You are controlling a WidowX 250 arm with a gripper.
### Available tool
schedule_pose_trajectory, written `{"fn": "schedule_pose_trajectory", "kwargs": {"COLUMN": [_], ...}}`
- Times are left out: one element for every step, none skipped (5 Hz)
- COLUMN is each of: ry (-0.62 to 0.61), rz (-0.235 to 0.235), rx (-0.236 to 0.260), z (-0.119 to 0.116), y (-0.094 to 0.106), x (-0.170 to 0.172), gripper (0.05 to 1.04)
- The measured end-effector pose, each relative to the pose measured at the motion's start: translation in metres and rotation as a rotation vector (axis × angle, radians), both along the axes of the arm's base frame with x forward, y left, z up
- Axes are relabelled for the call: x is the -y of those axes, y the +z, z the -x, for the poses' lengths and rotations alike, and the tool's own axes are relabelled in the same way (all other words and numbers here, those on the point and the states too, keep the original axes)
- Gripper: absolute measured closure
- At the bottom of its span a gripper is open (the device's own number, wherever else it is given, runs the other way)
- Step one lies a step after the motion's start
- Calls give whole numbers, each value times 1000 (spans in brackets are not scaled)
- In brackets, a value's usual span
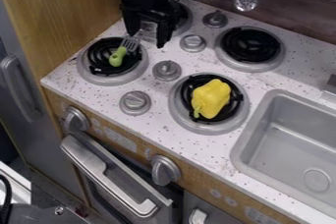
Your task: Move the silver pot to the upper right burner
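Four burners, silver pot between jaws near upper left one

A dark wood-grain wall stands behind the sink — speckled white counter around it, tan wooden panel and grey door well left.

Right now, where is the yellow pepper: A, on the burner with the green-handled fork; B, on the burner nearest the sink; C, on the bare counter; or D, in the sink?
B: the yellow pepper sits on the black coils of the front burner beside the sink.
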State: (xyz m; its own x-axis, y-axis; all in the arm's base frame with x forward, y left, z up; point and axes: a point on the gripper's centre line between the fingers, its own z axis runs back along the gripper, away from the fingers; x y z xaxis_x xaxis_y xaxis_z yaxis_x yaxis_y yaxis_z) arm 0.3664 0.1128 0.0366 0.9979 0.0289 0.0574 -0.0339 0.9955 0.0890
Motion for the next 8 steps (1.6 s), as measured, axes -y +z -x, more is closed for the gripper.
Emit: {"fn": "schedule_pose_trajectory", "kwargs": {"ry": [1,2,0,-6,-18,-23,-14,-13], "rz": [13,21,36,30,-2,-43,-34,-49], "rx": [-41,-52,-31,34,94,151,158,151], "z": [5,-5,-27,-55,-78,-91,-99,-104], "y": [-15,-29,-36,-34,-30,-19,-35,-46], "x": [1,-1,-3,-9,-18,-29,-33,-39], "gripper": [86,86,86,86,86,86,86,86]}}
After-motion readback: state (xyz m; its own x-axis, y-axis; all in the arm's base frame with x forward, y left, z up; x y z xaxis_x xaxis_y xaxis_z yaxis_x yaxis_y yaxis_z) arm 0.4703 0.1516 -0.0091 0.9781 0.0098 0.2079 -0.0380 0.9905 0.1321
